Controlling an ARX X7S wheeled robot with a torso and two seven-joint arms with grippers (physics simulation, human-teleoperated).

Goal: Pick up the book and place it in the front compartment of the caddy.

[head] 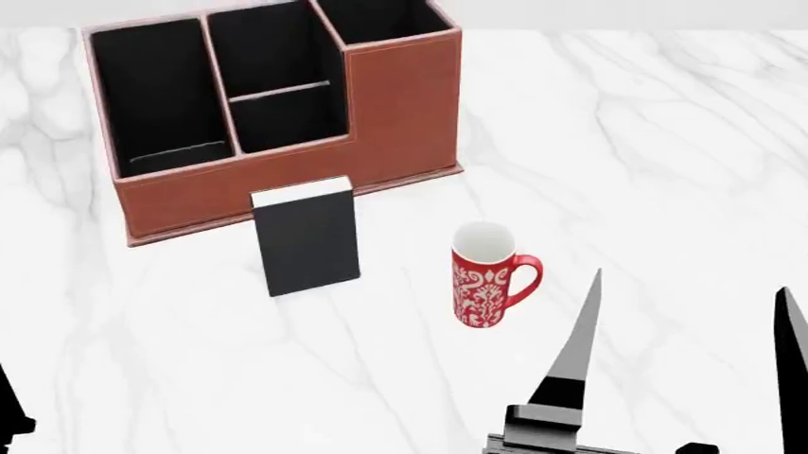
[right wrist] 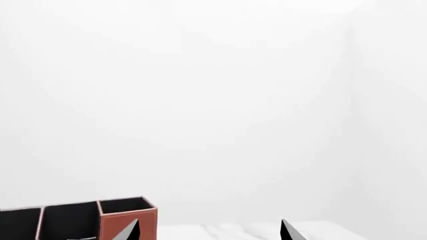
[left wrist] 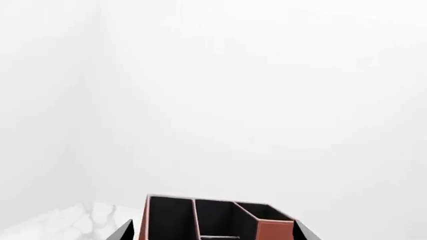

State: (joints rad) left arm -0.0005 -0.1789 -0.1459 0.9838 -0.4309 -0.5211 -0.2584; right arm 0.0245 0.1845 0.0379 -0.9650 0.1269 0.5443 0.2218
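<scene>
The black book (head: 307, 236) with a white top edge stands upright on the white marble table, just in front of the caddy (head: 392, 123). The caddy is red-brown with black-lined compartments, at the table's far left; it also shows in the left wrist view (left wrist: 275, 231) and the right wrist view (right wrist: 127, 215). My right gripper (head: 688, 326) is open and empty at the near right, its fingertips (head: 588, 312) pointing up, well right of the book. In the right wrist view the right gripper (right wrist: 210, 231) is wide apart. My left gripper (left wrist: 212, 231) is open, only its tips showing.
A red-and-white patterned mug (head: 486, 274) stands right of the book, between it and my right gripper. The marble table (head: 657, 142) stretches to the right of the caddy. A sliver of my left arm shows at the head view's lower left edge (head: 10, 411).
</scene>
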